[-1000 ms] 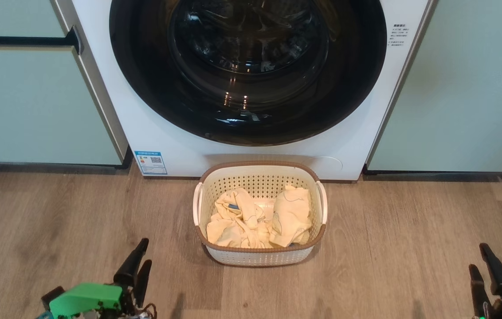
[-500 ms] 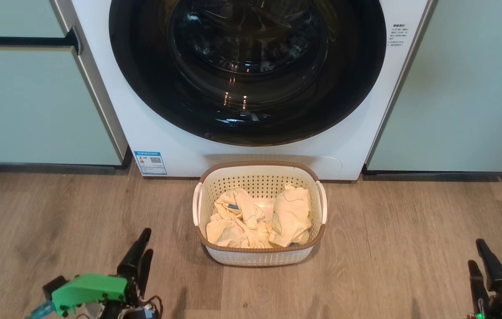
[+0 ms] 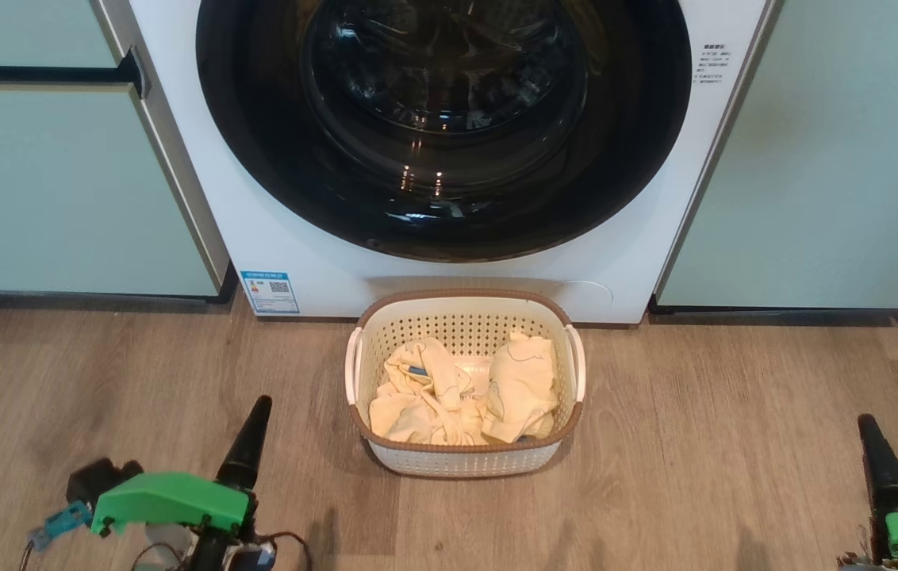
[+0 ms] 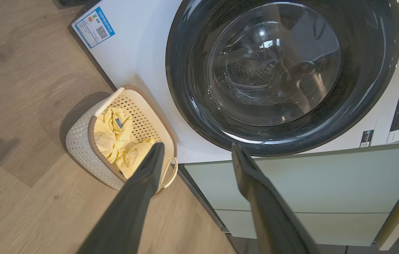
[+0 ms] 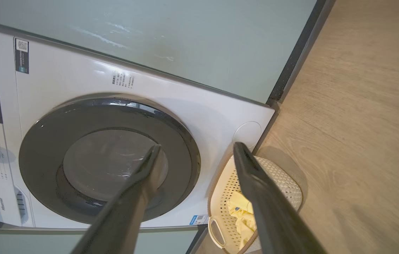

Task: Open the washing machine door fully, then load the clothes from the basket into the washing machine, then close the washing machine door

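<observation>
The left tool (image 4: pixel 197 147) has its two dark fingers spread with nothing between them. In the head view it sits at the lower left of the frame, above the wooden floor (image 3: pixel 734 412). The right tool (image 5: pixel 197 146) is likewise spread and empty, at the lower right of the head view. Between them, at centre frame, the basket (image 3: pixel 465 464) stands on the floor just in front of the washing machine (image 3: pixel 298 254), with the clothes (image 3: pixel 457 392) heaped loosely inside it. Across the upper middle, the washing machine door (image 3: pixel 449 238) lies shut against the white front. It will likely swing stiffly on its hinge. Its glossy black rim looks slippery, so a fingertip hooked behind the rim's outer edge seems the best hold, though I cannot tell which side unlatches. The clothes look light and limp: pinch a raised fold from above. The basket may slide if nudged.
</observation>
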{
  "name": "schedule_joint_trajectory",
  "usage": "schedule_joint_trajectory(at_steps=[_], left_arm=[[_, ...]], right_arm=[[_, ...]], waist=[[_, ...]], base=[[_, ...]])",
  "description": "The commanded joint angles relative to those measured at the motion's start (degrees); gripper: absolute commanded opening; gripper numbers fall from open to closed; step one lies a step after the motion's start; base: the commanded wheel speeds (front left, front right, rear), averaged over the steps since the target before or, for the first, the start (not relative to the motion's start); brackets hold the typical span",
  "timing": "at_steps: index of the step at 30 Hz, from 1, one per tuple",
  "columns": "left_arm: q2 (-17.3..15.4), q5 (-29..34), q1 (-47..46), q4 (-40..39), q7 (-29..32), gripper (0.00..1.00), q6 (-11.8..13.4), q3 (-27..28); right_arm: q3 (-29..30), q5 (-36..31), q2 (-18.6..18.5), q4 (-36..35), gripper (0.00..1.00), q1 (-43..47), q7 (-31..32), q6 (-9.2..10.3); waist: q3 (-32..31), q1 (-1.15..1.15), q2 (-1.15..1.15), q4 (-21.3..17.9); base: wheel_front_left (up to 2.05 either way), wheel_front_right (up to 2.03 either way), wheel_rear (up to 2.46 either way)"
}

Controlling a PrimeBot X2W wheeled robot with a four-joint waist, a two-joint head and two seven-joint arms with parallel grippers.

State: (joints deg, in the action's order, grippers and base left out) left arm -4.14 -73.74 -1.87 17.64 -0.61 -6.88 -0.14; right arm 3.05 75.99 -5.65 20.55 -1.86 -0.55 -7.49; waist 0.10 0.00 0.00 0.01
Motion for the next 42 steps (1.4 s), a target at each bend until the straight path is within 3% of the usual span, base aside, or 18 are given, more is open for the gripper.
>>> schedule_joint_trajectory(at_steps=[1, 9, 16, 42], left_arm=[[-0.76, 1.7, -3.52, -2.0, -0.64, 1.0, -0.13, 1.0], [-0.6, 14.7, -3.67, -3.13, -2.16, 1.0, 0.2, 0.64], [-0.88, 22.77, -3.89, -3.64, -3.34, 1.0, 0.2, -0.65], [-2.11, 39.87, -5.45, -0.72, -7.56, 1.0, -0.31, -5.55]], right_arm=[[-0.29, -1.77, -1.86, -1.55, 1.0, -3.5, -0.67, 0.0], [0.47, -14.48, -1.4, -2.22, 1.0, -4.04, -2.2, 0.0], [-0.23, -21.51, -1.43, -2.11, 1.0, -4.34, -3.38, 0.0], [-4.47, -41.56, -1.38, -2.04, 1.0, -4.29, -7.61, 0.0]], waist=[[0.01, 0.0, 0.0, 0.01], [0.01, 0.0, 0.0, 0.01], [-0.06, 0.0, 0.0, 0.04], [-0.78, 0.0, 0.0, -0.04]], base=[[0.0, 0.0, 0.0], [0.0, 0.0, 0.0], [0.0, 0.0, 0.0], [0.0, 0.0, 0.0]])
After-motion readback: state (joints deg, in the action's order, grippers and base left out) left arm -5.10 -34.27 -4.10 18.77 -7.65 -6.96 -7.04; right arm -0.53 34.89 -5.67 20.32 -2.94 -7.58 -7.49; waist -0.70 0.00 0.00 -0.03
